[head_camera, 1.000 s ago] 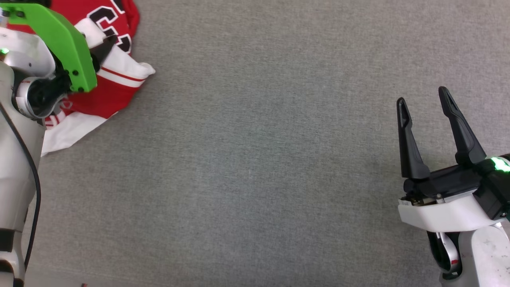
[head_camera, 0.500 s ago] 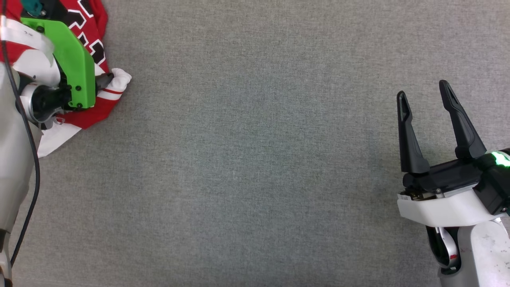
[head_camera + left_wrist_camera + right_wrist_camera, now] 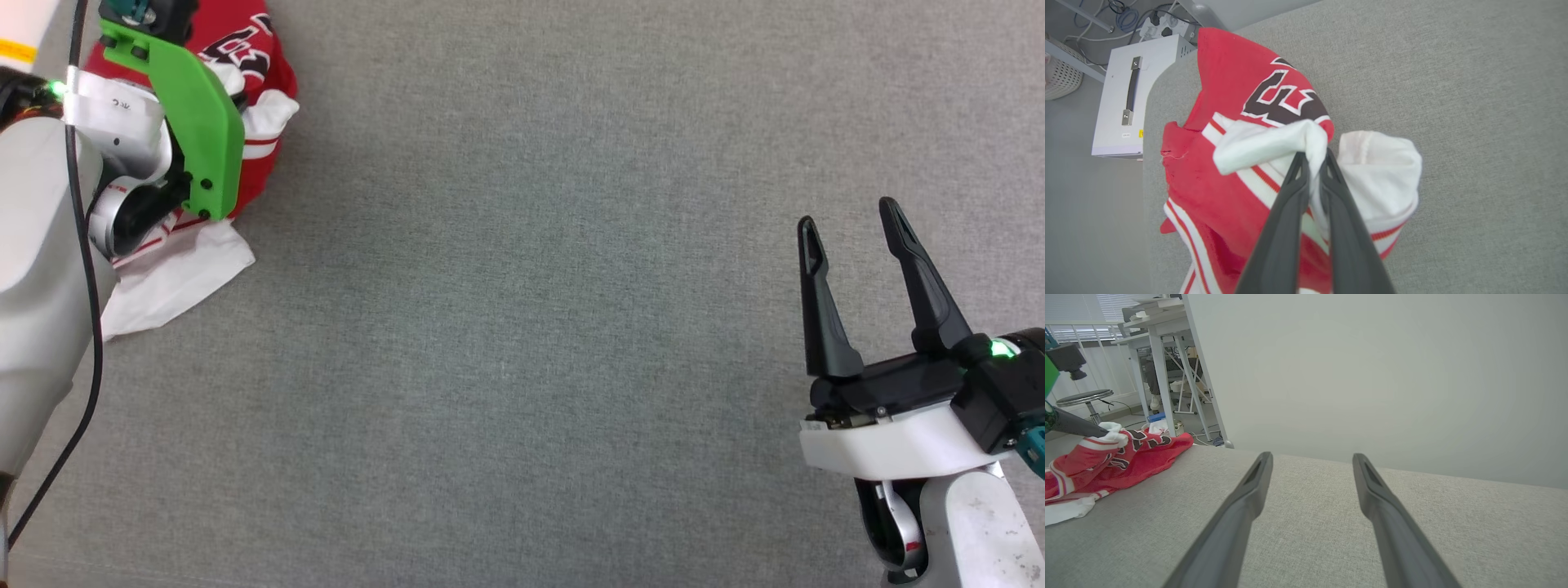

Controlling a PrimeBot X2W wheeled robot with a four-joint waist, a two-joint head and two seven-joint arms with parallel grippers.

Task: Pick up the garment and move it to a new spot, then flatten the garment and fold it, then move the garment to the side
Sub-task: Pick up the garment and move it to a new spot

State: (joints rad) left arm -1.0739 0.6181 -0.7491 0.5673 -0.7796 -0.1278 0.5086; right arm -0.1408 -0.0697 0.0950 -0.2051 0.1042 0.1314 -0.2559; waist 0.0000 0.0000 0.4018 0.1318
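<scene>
Left wrist view: L gripper (image 3: 1314, 154) pinched tight on white sleeve fold (image 3: 1257, 149) of red Bulls jersey (image 3: 1229, 81), crumpled on grey fabric surface (image 3: 531, 327). R gripper (image 3: 847, 212) spread wide, holding nothing, well apart.

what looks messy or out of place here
The shirt lies bunched in a heap at the far left corner of the table, sleeves twisted, print half hidden. The left gripper pinches a white sleeve fold.

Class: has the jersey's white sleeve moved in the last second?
Yes. The left gripper has shut on the white sleeve and drawn it up off the grey tabletop.
</scene>
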